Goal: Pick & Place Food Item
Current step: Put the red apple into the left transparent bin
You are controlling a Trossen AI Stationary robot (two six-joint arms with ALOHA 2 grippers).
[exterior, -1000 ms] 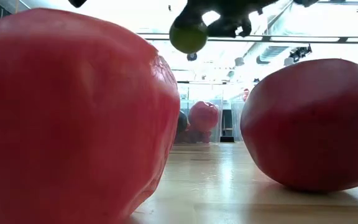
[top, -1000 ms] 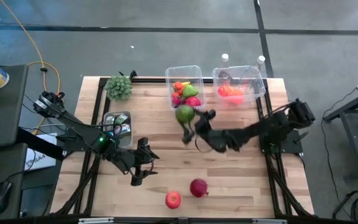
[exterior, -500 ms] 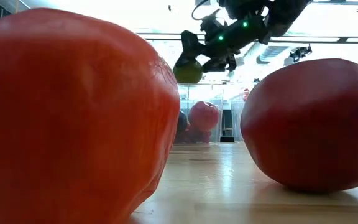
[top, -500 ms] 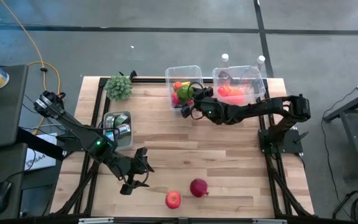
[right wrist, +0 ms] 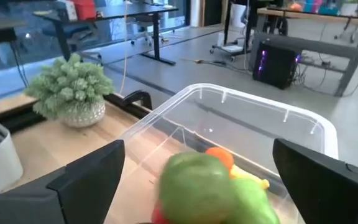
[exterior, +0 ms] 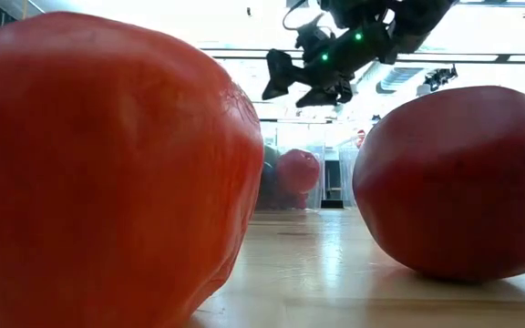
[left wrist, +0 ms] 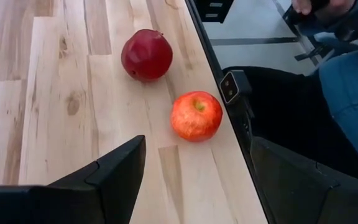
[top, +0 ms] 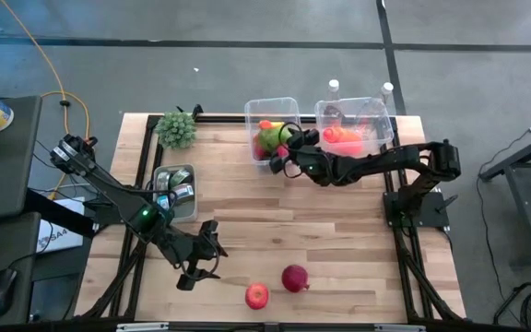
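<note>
Right gripper (top: 284,155): held above the near edge of the left bin (top: 250,138), fingers (right wrist: 86,177) spread wide, nothing held between them.

Green fruit (right wrist: 207,190): seen in the left bin, lying on the other produce, just beyond the right gripper's fingers and apart from them.

Left bin: clear plastic, at the far side of the table (top: 339,231); an orange piece (right wrist: 219,155) and red pieces are seen in it beside the green fruit.

Right bin (top: 381,124): clear plastic, beside the first; orange-red items are held in it.

Left gripper (top: 201,263): positioned over the near-left part of the table, fingers apart, empty.

Apple (left wrist: 196,116): on the table near the front edge.

Dark red fruit (left wrist: 146,55): just beside the apple, not touching.

Plant (right wrist: 70,90): placed at the far-left corner.

Metal container (top: 175,180): set near the left edge.
</note>
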